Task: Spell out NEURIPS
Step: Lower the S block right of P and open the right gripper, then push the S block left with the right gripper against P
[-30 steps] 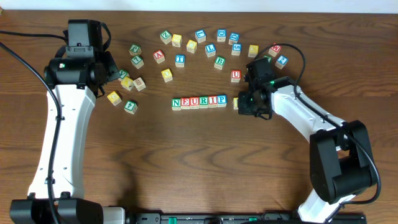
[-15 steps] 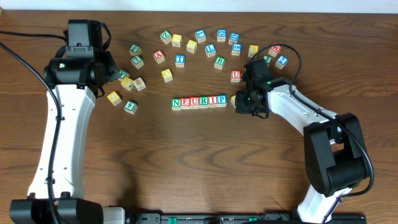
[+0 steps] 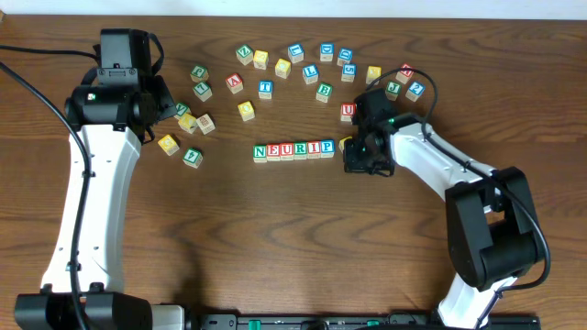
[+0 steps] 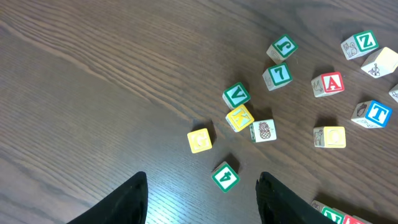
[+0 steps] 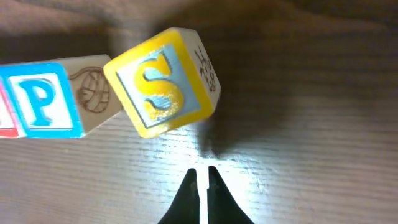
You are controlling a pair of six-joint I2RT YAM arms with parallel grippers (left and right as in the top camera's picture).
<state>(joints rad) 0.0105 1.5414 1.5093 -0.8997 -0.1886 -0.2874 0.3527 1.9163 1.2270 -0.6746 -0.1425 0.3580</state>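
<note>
Robot test bench, likely research lab. Dark wood-grain table (image 3: 275, 238). Two white-and-black arms, left arm (image 3: 87, 211) and right arm (image 3: 431, 165), based at near edge by black mounting rail (image 3: 312, 321). Black cable (image 3: 20, 77) trails at far left. Loose wooden alphabet cubes (image 3: 265, 89) as props. Pale wall strip (image 3: 367, 7) along far edge.

S cube (image 3: 344, 144) mostly beneath right pincer (image 3: 353, 154)

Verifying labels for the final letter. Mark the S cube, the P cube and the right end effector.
S cube (image 5: 160, 84): right wrist view, on its yellow lettered face.
P cube (image 5: 40, 99): right wrist view, on the blue letter.
right end effector (image 5: 203, 177): right wrist view, between its closed fingertips.
</note>
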